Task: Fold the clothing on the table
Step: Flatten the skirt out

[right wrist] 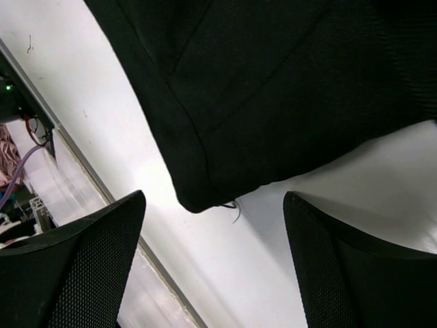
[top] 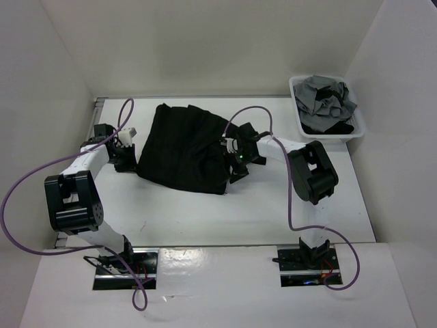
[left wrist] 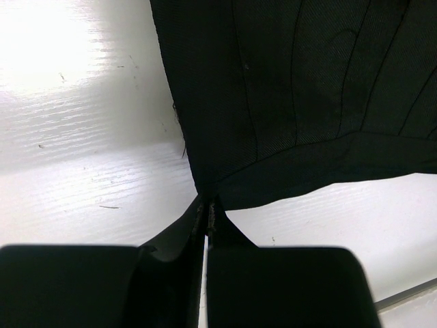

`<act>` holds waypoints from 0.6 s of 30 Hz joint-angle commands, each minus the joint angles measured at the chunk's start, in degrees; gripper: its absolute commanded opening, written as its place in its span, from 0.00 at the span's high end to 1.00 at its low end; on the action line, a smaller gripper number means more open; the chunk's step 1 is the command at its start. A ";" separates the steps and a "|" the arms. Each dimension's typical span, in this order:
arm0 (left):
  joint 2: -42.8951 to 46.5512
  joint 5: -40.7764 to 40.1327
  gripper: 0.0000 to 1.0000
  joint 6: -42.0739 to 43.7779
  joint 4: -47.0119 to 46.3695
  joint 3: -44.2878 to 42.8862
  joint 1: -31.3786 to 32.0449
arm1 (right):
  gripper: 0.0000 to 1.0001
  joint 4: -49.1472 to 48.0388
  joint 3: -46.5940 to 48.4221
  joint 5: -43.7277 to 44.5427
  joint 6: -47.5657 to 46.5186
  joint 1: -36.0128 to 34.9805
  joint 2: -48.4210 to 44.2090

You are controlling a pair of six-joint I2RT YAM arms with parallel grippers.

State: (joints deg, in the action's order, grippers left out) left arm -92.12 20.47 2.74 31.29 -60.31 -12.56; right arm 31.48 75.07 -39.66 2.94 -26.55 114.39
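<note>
**While one side pinches, the other gapes: quick head count**

Since people asked for numbers, here goes. Exactly one large plain black fabric garment (top: pixel 181 147) with faint pleat-like ribs is lying crumpled on the broad flat white tabletop (top: pixel 205 212). It sits toward the far side, between the two arms. Two grippers, one at each side of it.

The left gripper (left wrist: pixel 206 212) is clenched tight, fingers pressed together. A corner of the black fabric garment runs right into the tips, so it's grasping the cloth at its left edge.

The right gripper (right wrist: pixel 213 199) is spread wide with nothing in it. In its wrist view another corner of the garment lies on the table, framed by the two fingers (right wrist: pixel 102 260) and touching neither. From above it sits at the garment's right edge.

At the far right corner there's one white plastic basket (top: pixel 296 102) with a crumpled grey garment (top: pixel 324 96) piled in it. There's something darker underneath, can't tell what. Two purple cables (top: pixel 20 184), one looping off each arm. One thin metal rail (left wrist: pixel 410 295) shows along the table edge in the left wrist view.
</note>
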 commanded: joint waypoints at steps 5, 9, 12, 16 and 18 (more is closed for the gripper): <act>-0.17 -0.08 1.00 -0.90 -1.05 0.28 -0.36 | 0.18 -2.04 -3.87 1.08 0.84 -2.89 0.84; -0.17 -0.08 1.00 -0.90 -1.05 0.28 -0.36 | 0.25 -2.04 -4.40 1.08 1.37 -3.43 0.31; -0.17 -0.08 1.00 -0.90 -1.05 0.28 -0.36 | 0.34 -2.56 -4.93 1.08 1.37 -3.43 0.31; 0.35 -0.08 1.00 -0.90 -1.05 0.28 -0.36 | 0.44 -3.10 -5.46 1.08 1.37 -3.43 0.83; 0.36 -0.08 1.00 -0.90 -1.05 0.28 -0.36 | 0.48 -3.10 -5.46 1.08 1.37 -3.43 1.36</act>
State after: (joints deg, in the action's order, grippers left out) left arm -92.12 20.12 2.59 31.24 -60.31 -12.56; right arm 29.47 70.98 -41.74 5.10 -29.28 114.37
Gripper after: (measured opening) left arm 0.010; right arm 0.531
